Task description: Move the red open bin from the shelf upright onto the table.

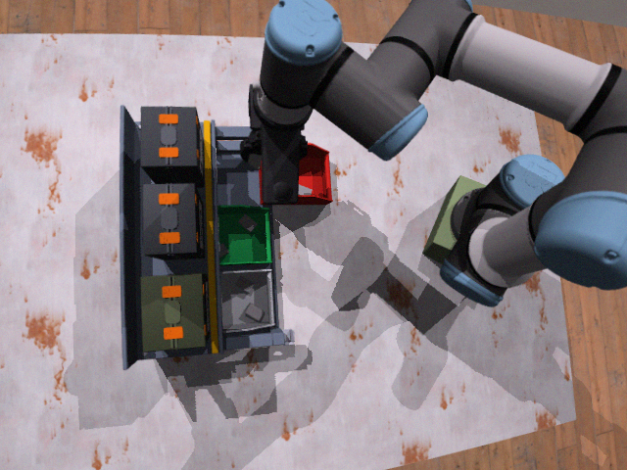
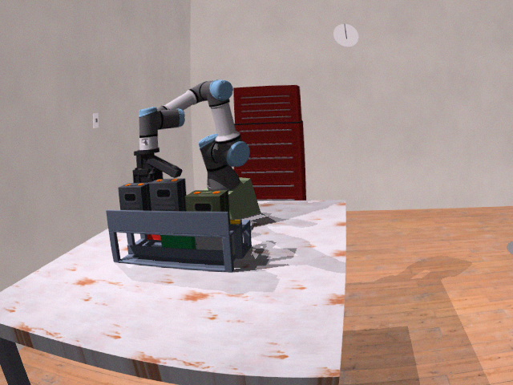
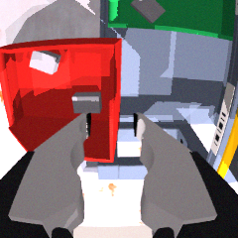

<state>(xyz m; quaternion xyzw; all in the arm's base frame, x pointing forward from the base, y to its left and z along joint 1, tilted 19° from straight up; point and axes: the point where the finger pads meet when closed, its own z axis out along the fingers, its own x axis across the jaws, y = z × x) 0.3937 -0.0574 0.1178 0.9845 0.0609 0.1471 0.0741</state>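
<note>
Red open-top bin (image 1: 325,174) (image 2: 153,237) (image 3: 45,106), one: upright, straight-walled, a pale block (image 3: 45,61) and a dark grey block (image 3: 86,102) inside; jutting beyond the slate-blue shelf rack's (image 1: 130,237) (image 2: 167,222) front edge. Gripper (image 1: 282,192) (image 2: 147,176) (image 3: 112,114): fingers slightly apart, unclamped, near wall between their tips.

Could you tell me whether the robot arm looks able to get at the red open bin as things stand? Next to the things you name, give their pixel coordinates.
Probably yes: the gripper (image 3: 112,114) hovers right over the near side wall of the red open bin (image 1: 326,176) (image 3: 59,106), with nothing visible between them.
</note>
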